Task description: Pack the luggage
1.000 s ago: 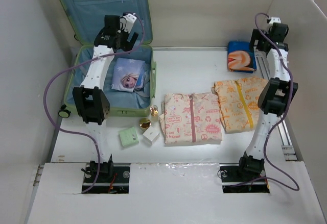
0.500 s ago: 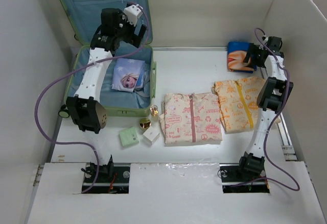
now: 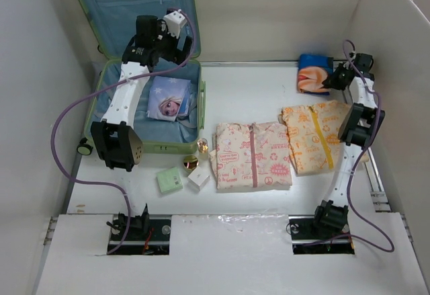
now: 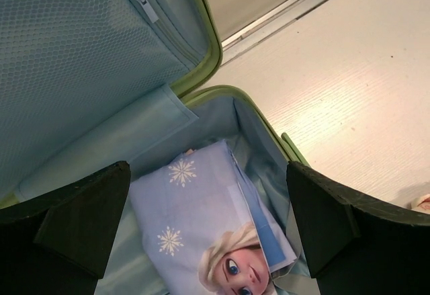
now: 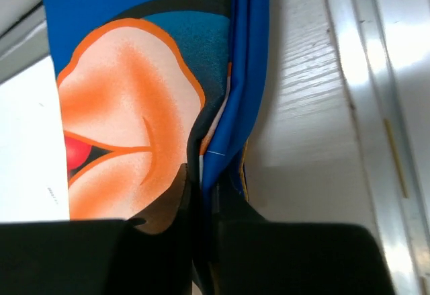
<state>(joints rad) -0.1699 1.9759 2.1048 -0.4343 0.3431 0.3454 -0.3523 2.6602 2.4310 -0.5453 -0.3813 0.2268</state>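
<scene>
The luggage lies open at the far left, a light green suitcase with its blue-lined lid leaning on the back wall. A folded pale blue cloth with a cartoon face lies inside. My left gripper hovers open above that cloth near the hinge, holding nothing. At the far right, my right gripper is shut on the right-hand edge of a folded blue and orange cloth that rests on the table.
A pink-patterned folded garment and an orange one with a yellow stripe lie mid-table. A green box, a white box, a gold round item and a small bottle sit by the suitcase's front. White walls enclose the table.
My right gripper has come down to the blue and orange cloth and closed on its edge. The left arm shifted slightly above the suitcase, still open.
</scene>
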